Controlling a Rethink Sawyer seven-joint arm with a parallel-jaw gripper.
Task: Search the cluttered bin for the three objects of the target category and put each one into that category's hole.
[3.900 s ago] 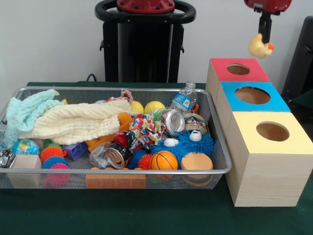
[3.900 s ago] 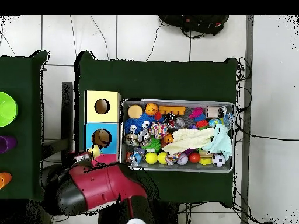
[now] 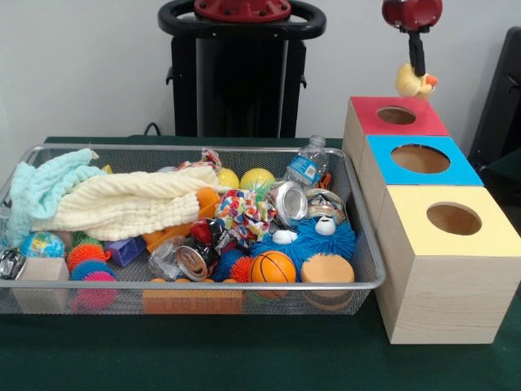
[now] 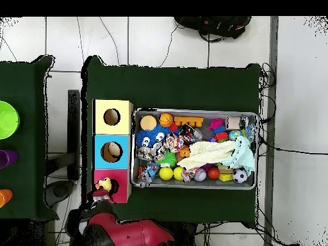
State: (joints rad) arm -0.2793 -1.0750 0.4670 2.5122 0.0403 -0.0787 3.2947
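Nearest the front camera, the wire mesh bin [image 3: 358, 281] holds mixed clutter: an orange basketball [image 3: 273, 267], cans, a cream cloth [image 3: 122, 204]. Right of it, yellow-, blue- and red-topped boxes recede. Farthest, the gripper [image 3: 417, 67] hangs above the red box's hole [image 3: 396, 116], fingers clamped on a yellow duck [image 3: 413, 81].

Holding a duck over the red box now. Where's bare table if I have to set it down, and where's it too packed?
Bare green cloth runs in front of the bin and boxes, and a wider strip lies beyond the bin from the robot. The bin is packed edge to edge. The tool holds the duck above the red box's hole.
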